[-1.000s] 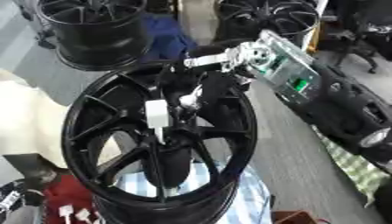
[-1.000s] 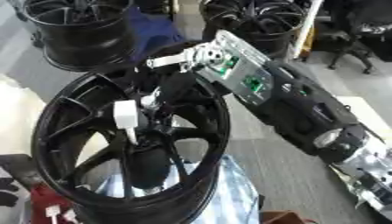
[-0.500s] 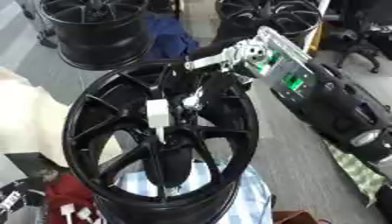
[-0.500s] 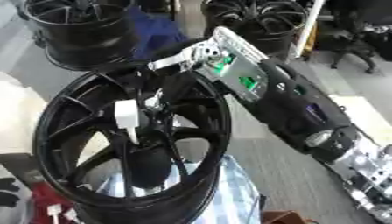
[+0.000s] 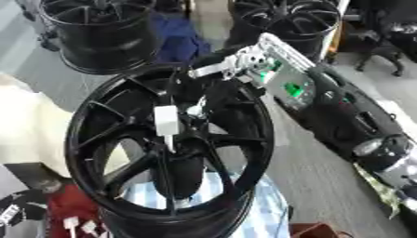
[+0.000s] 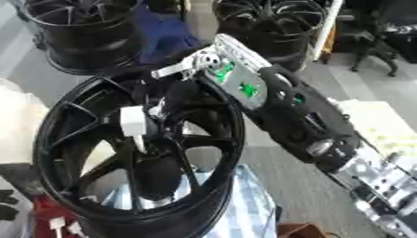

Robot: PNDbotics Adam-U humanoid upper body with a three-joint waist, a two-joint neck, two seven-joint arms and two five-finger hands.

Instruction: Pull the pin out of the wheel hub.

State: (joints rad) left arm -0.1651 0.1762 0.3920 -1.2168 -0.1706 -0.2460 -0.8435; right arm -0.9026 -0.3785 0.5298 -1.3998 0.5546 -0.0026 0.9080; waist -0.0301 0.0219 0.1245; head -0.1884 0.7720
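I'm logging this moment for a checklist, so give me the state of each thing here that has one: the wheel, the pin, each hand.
Large black spoked wheel: lying on its side, tilted, face toward the camera.
White block-shaped pin: at the hub, not yet pulled clear.
Right hand: reaching over the spokes at the hub beside the pin; fingers too dark to read.
Left hand: partly in view at the lower left edge.
Black wheels behind: lying on their sides, untouched.

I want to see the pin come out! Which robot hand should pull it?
The right hand. It already reaches over the wheel's rim, close to the white pin at the hub. The left hand is at the lower left edge, away from the pin.
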